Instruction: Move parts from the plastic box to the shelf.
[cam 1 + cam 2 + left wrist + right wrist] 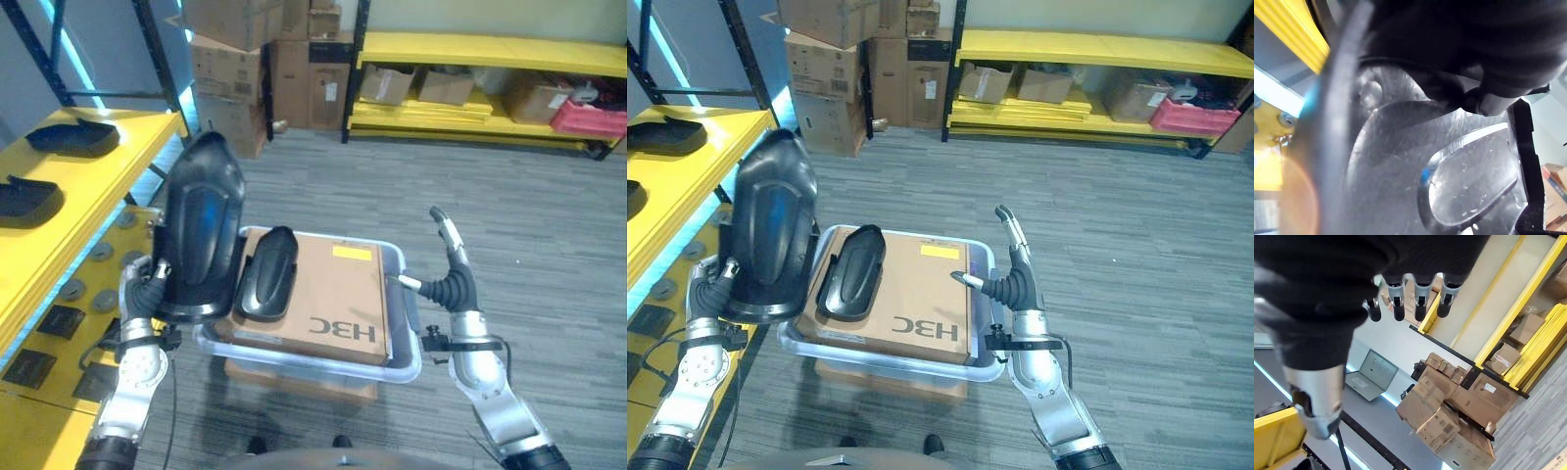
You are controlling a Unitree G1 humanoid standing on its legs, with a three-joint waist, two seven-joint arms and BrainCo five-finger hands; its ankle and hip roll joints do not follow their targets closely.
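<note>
Counting four black parts: one [201,230] sitting in the left hand [147,284], one [266,272] lying on the box [338,294], two [73,135] [27,199] resting on the shelf [59,235]. One bin [407,343].

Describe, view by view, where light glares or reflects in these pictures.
Left eye view: a cyan light strip glows by the yellow shelf; the glossy black part in the left hand mirrors it blue. Left wrist view: an orange flare overlies that part's rim. Right wrist view: the open right hand shows dark against a bright wall.
</note>
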